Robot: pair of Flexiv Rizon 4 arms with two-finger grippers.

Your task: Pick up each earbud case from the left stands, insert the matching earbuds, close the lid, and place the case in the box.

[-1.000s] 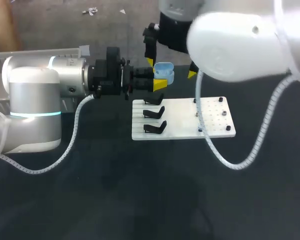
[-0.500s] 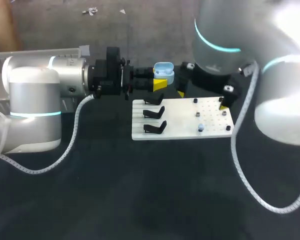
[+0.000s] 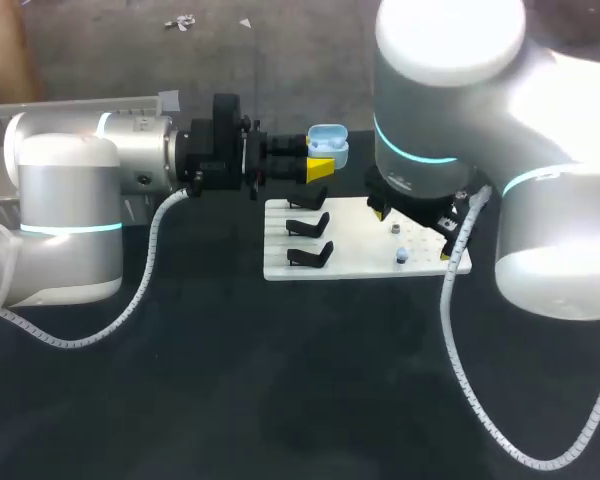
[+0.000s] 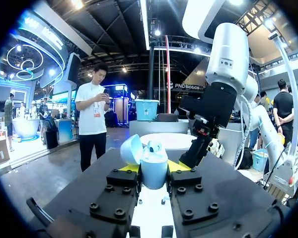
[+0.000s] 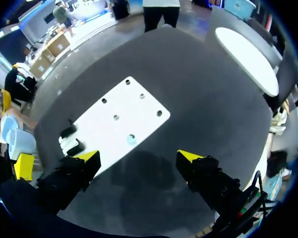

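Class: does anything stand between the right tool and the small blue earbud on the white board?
Nothing visible does. The earbud lies uncovered on the white board, directly ahead of the open right tool.

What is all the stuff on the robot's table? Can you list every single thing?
light blue plastic earbud case: one, light blue, lid open, held off the table beyond the board's far edge
flat white board: one, white, lying on the table
black stands: three showing, black, in a row on the board's left part
small light blue earbud: one, light blue, on the board's right part
small dark pegs: a few, dark, spread over the board's right part
black table: one, black, under everything
left pincer: one, yellow tips, shut on the case
right pincer: one, yellow tips, open above the board
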